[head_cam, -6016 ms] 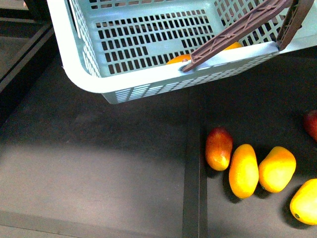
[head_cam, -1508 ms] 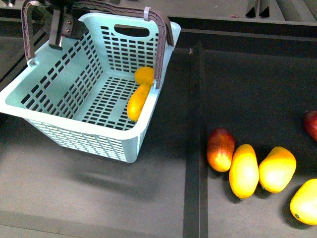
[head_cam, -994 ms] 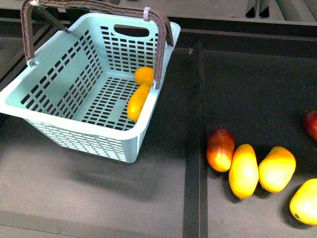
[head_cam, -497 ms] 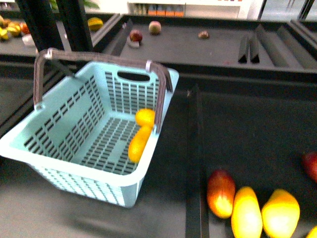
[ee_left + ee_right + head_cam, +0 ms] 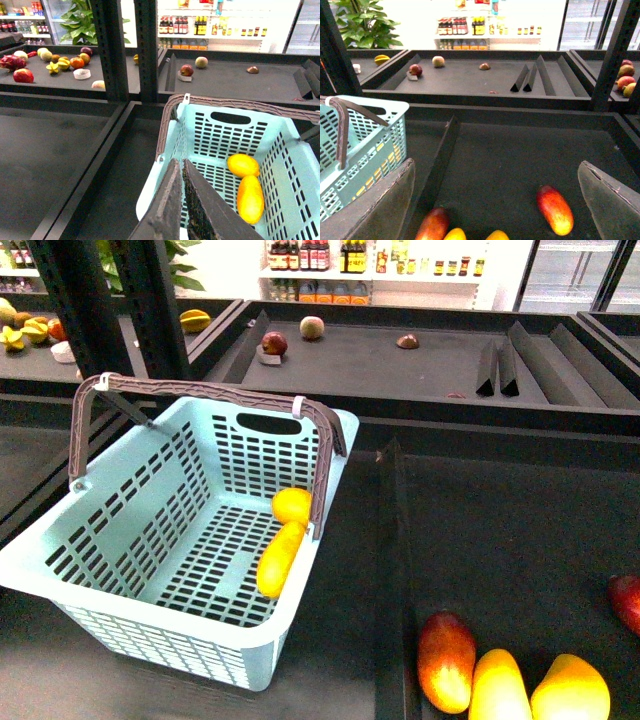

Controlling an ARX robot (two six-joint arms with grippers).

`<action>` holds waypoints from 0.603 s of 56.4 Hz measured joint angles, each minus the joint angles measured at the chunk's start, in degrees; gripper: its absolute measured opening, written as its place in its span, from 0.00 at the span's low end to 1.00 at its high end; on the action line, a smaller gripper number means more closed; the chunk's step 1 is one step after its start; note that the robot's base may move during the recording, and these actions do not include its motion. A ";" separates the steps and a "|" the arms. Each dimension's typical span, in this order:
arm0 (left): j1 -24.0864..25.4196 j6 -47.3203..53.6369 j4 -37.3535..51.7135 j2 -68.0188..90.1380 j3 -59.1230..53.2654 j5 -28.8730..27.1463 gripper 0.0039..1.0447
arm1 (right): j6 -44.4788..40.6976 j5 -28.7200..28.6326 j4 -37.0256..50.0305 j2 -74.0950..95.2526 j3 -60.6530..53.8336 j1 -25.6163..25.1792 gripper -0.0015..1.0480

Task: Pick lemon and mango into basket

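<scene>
Front view: lemon and mango are seen in the basket, so the left claw, pressed together, and the right claw, spread, are best kept clear.

Basket: left half of the tabletop, handle upright across it.
Lemon: in basket, against its right wall.
Mango: in basket, touching lemon, nearer the robot.
Divider rail: just right of basket.
Loose fruit: right of rail, near edge.
</scene>
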 joint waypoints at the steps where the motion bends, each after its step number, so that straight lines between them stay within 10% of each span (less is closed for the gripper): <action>1: 0.00 0.00 -0.70 -0.92 -0.17 -0.02 0.03 | 0.00 0.00 0.00 -0.02 0.00 0.00 0.92; 34: 0.00 0.00 -25.99 -29.81 -2.10 -0.07 0.03 | 0.00 0.00 0.00 -0.02 0.00 0.00 0.92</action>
